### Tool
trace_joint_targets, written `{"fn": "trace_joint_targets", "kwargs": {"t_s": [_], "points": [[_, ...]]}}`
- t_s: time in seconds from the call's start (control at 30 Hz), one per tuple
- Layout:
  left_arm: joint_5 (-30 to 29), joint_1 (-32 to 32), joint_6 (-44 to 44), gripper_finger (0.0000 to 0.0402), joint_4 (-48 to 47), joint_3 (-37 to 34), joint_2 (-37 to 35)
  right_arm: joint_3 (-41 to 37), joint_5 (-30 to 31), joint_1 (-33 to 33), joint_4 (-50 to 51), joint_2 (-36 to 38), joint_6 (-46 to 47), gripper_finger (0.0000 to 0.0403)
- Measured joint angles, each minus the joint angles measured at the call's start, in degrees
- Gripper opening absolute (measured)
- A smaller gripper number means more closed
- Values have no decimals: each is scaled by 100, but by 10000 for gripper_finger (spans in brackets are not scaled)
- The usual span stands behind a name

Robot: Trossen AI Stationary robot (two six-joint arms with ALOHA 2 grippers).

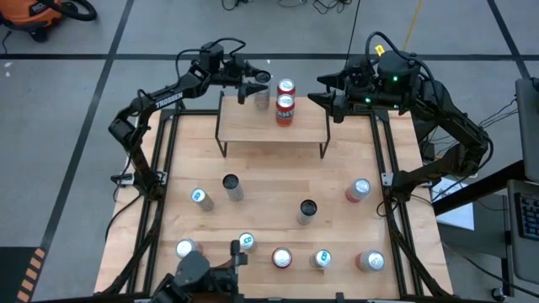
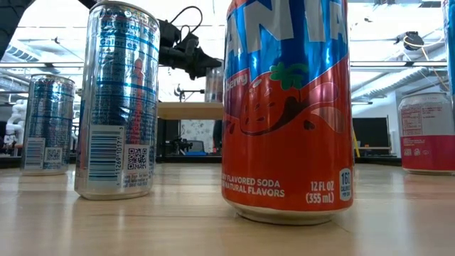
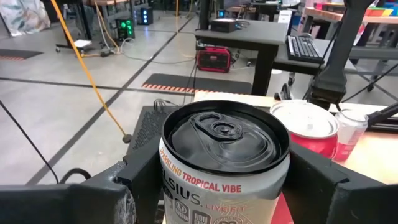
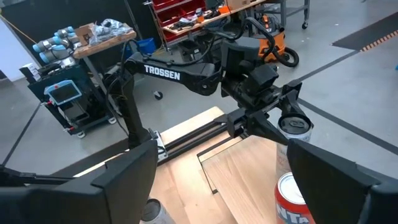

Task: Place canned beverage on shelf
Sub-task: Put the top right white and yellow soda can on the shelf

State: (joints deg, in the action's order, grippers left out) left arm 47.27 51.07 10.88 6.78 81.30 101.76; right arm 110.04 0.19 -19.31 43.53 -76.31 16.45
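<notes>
Light-bodied can with a black lid (image 3: 225, 163), over the far-left corner of the shelf (image 1: 253, 124) — likely rigid, smooth and a bit slippery, dentable if squeezed; best taken at mid-body, lower than now. Clamped between the fingers of the left gripper (image 1: 257, 87), partly spread around it. Just beside, two red cans (image 1: 285, 104) standing on the board. Right gripper (image 1: 330, 98) wide and empty — hovering off the shelf's far-right corner.
</notes>
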Motion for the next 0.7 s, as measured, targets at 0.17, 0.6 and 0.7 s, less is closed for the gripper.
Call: {"fn": "trace_joint_targets", "kwargs": {"t_s": [0.17, 0.6, 0.7], "points": [[4, -16, -4, 257, 91, 0, 14, 0, 0, -24, 0, 0, 0, 334], [-245, -26, 4, 270, 4, 0, 16, 0, -7, -136, 0, 0, -18, 334], [-300, -44, 1, 278, -9, 0, 16, 4, -15, -136, 0, 0, -7, 334]]}}
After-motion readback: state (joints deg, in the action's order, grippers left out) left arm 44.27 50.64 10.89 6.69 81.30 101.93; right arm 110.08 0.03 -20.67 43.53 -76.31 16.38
